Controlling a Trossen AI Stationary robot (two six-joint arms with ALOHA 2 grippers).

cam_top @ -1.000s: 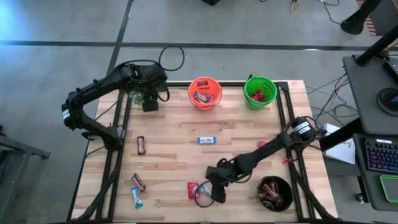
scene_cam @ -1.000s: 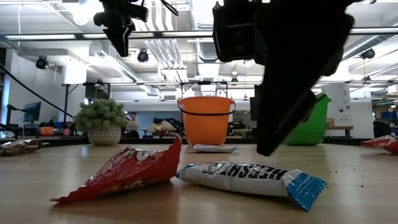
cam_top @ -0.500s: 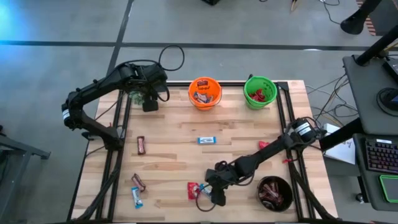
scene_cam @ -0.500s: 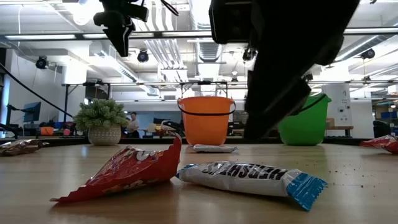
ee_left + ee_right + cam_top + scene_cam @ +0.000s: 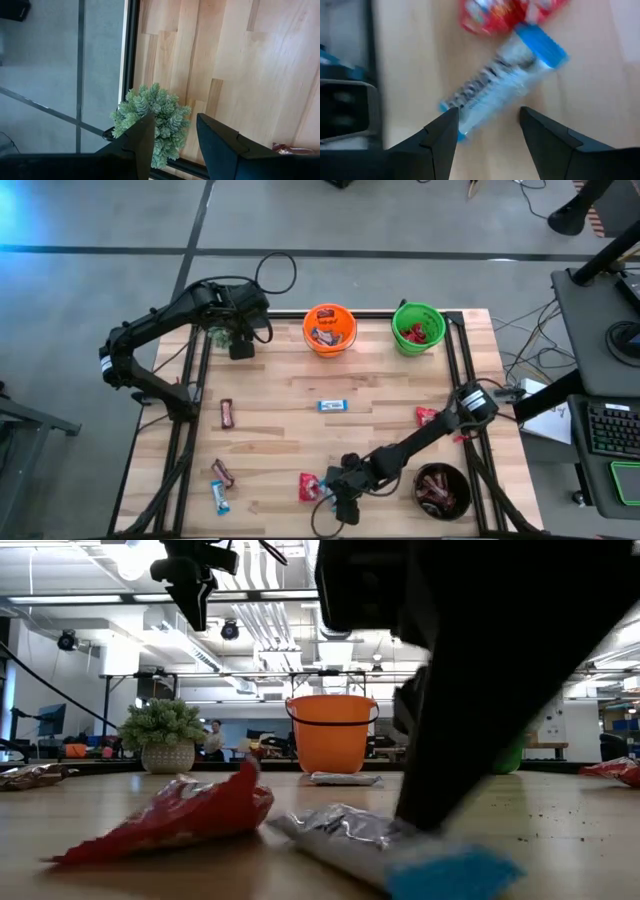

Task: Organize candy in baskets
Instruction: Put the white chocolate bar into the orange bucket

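A small green plant [image 5: 222,337] in a pale pot is standing at the far left corner of the wooden table [image 5: 380,395]. A keyboard [image 5: 610,428] is lying on a desk beside the table.

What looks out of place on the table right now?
Candy lies scattered loose: a brown bar and blue-and-white bar mid-table, more at the near left edge. The open right gripper hovers over a blue-and-white bar touching a red packet. Nothing looks spilled.

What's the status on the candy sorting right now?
Right gripper open, low over the blue-and-white candy beside a red packet. Left gripper parked over the plant. Nothing blocking.
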